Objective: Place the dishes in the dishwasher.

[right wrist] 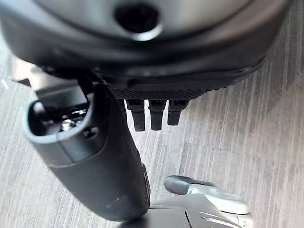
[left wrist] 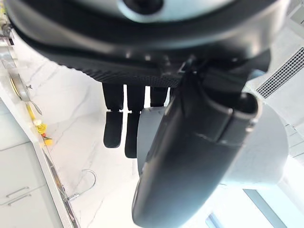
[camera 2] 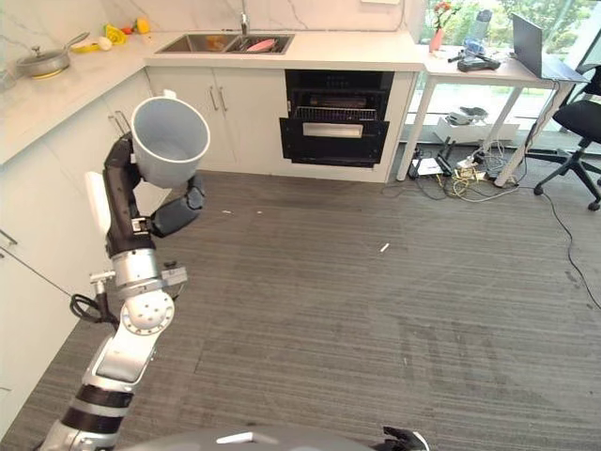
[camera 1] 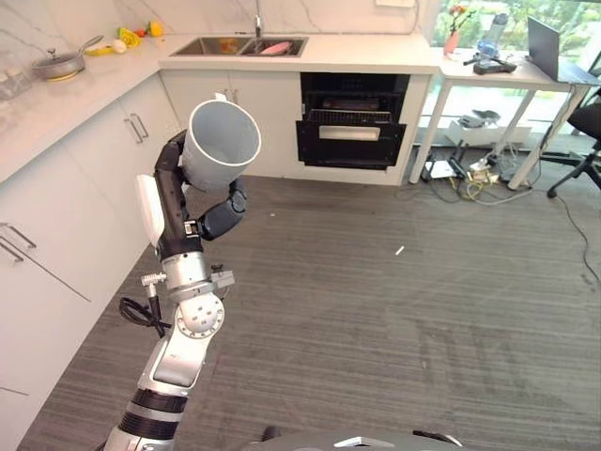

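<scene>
The left hand curled round a grey cup, raised at near left. The carry step was under way; next it needed bringing to the open dishwasher far ahead.

grey plank floor, white cabinets, marble counter.

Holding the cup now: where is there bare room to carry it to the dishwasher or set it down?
With the cup in the left hand, the grey floor before the open dishwasher is bare. The counter right of the sink is free; around the pan it is crowded.
</scene>
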You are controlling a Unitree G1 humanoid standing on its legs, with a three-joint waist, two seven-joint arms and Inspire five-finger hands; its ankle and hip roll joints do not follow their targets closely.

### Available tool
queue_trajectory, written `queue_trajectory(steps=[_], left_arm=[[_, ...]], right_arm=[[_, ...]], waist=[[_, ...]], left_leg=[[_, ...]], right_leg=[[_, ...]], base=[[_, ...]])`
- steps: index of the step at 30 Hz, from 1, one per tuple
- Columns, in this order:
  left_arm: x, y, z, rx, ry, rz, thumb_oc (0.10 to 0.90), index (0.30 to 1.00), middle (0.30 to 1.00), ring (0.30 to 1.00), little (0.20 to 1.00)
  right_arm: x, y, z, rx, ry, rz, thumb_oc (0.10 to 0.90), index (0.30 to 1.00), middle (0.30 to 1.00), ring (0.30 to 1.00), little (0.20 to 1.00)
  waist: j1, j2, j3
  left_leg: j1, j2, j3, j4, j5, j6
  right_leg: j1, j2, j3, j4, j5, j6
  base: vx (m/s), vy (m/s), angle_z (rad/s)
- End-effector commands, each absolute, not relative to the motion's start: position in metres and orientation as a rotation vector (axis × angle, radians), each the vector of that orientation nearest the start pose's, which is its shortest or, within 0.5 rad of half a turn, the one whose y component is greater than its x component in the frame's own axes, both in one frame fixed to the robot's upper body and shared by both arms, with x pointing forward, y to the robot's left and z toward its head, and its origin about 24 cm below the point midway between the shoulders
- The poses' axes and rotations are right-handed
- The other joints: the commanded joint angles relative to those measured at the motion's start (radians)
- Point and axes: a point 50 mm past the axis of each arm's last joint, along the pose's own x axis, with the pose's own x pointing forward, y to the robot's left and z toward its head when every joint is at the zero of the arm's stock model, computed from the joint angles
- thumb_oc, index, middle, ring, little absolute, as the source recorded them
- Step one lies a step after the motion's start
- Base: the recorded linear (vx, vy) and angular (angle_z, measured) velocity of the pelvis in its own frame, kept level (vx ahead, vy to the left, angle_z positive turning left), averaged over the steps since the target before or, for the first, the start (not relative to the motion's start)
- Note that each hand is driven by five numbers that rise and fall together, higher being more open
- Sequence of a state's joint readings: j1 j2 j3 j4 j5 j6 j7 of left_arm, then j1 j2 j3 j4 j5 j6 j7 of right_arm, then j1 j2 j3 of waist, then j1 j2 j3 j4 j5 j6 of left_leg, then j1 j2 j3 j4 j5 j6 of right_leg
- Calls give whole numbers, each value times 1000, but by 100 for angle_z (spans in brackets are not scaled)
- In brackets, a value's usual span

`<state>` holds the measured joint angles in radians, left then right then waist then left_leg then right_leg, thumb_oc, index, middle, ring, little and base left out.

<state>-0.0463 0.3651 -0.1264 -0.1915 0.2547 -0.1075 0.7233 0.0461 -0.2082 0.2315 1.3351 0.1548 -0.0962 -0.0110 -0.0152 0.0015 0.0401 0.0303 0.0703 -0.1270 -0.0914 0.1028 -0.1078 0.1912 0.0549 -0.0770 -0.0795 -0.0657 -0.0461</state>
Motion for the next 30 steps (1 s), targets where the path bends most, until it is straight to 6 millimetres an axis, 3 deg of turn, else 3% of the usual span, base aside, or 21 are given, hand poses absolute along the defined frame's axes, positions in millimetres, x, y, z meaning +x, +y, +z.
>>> queue_trajectory(steps=[1,7,10,11,12,13,14,15,17,18,19,20,21,23,24,25,26,27,28,29,30], left_arm=[[234,213,173,336,-798,713,400,300,300,300,300],[228,217,168,304,-769,736,400,300,300,300,300],[220,220,161,297,-737,725,400,300,300,300,300],[217,220,159,301,-732,720,400,300,300,300,300],[217,220,159,301,-732,720,400,300,300,300,300],[215,219,161,308,-740,689,400,300,300,300,300],[215,219,159,311,-730,677,400,300,300,300,300],[215,220,154,314,-707,671,400,300,300,300,300],[215,219,150,308,-681,670,400,300,300,300,300],[212,220,144,326,-657,659,400,300,300,300,300],[210,221,144,343,-652,659,400,300,300,300,300],[210,221,144,344,-652,659,400,300,300,300,300],[209,224,144,367,-641,669,400,300,300,300,300],[204,228,141,371,-624,685,400,300,300,300,300],[208,225,149,355,-660,678,400,300,300,300,300],[210,221,151,358,-676,663,400,300,300,300,300],[210,221,151,357,-676,662,400,300,300,300,300],[212,214,159,375,-708,613,400,300,300,300,300],[212,214,159,375,-709,612,400,300,300,300,300],[214,210,163,385,-724,569,400,300,300,300,300],[219,202,169,444,-752,482,400,300,300,300,300]], right_arm=[[75,-201,-169,-275,1175,35,800,900,900,900,900],[91,-202,-165,-284,1106,15,800,900,900,900,900],[107,-217,-157,-323,1033,-62,800,900,900,900,900],[107,-221,-156,-332,1025,-72,800,900,900,900,900],[107,-221,-156,-332,1026,-72,800,900,900,900,900],[113,-228,-153,-347,1014,-90,800,900,900,900,900],[114,-229,-153,-353,1012,-100,800,900,900,900,900],[112,-229,-153,-356,1024,-112,800,900,900,900,900],[108,-230,-155,-362,1038,-123,800,900,900,900,900],[101,-234,-155,-374,1057,-133,800,900,900,900,900],[98,-238,-155,-388,1065,-136,800,900,900,900,900],[98,-237,-156,-388,1066,-135,800,900,900,900,900],[97,-240,-156,-411,1079,-128,800,900,900,900,900],[96,-238,-156,-418,1089,-115,800,900,900,900,900],[87,-236,-159,-410,1111,-126,800,900,900,900,900],[84,-236,-160,-383,1120,-149,800,900,900,900,900],[84,-236,-160,-382,1120,-150,800,900,900,900,900],[78,-240,-161,-287,1138,-245,800,900,900,900,900],[79,-240,-160,-286,1138,-246,800,900,900,900,900],[80,-237,-161,-254,1130,-260,800,900,900,900,900],[92,-238,-157,-271,1081,-247,800,900,900,900,900]], waist=[[24,-38,18],[85,-44,55],[112,-46,110],[115,-46,117],[114,-46,115],[137,-63,144],[145,-66,148],[149,-63,138],[161,-63,123],[168,-64,114],[178,-68,111],[182,-71,109],[194,-69,97],[206,-64,83],[208,-78,64],[200,-98,55],[205,-97,52],[173,-123,37],[180,-122,35],[156,-117,36],[99,-82,64]], left_leg=[[88,-51,75,4,-112,43],[44,-45,-17,20,-87,26],[-88,-91,11,277,-82,-12],[-135,-99,28,346,-41,-34],[-139,-98,27,350,-42,-34],[-225,-85,104,473,9,-60],[-271,-64,148,468,16,-51],[-295,-11,211,374,-7,-32],[-304,8,235,263,8,-21],[-355,75,270,102,48,-26],[-376,107,284,16,81,-42],[-376,108,289,16,79,-45],[-399,142,257,13,111,-70],[-344,145,257,16,108,-62],[-325,134,254,11,172,-60],[-304,106,263,11,171,-44],[-305,108,267,7,175,-42],[-244,51,267,4,133,0],[-247,54,273,4,136,3],[-222,36,269,4,120,19],[-159,28,241,4,76,52]], right_leg=[[-77,-102,-64,-8,59,132],[-68,-109,-178,-7,40,118],[-64,-118,-190,4,22,94],[-61,-119,-198,3,19,90],[-63,-119,-199,3,19,90],[-18,-121,-223,-4,2,80],[-3,-119,-234,-8,-13,83],[23,-117,-252,-8,-42,95],[40,-123,-256,-8,-45,112],[82,-133,-258,-8,-64,147],[104,-151,-246,-8,-75,161],[101,-153,-242,-8,-77,161],[147,-177,-203,-8,-92,180],[175,-179,-171,-8,-103,190],[191,-200,-157,27,-73,212],[173,-235,-158,83,-22,230],[168,-235,-154,81,-17,232],[119,-293,-121,220,154,253],[112,-292,-113,219,160,255],[62,-303,-79,329,240,258],[-60,-257,-17,565,277,247]], base=[[93,-16,25],[21,-39,60],[14,-33,91],[49,-12,80],[114,-105,92],[135,-145,91],[283,-135,77],[359,19,60],[417,117,41],[522,220,15],[516,215,7],[486,255,-16],[491,247,-38],[466,242,-59],[427,248,-112],[422,261,-121],[356,293,-95],[203,209,-38],[295,332,-22],[292,430,10],[281,420,22]])
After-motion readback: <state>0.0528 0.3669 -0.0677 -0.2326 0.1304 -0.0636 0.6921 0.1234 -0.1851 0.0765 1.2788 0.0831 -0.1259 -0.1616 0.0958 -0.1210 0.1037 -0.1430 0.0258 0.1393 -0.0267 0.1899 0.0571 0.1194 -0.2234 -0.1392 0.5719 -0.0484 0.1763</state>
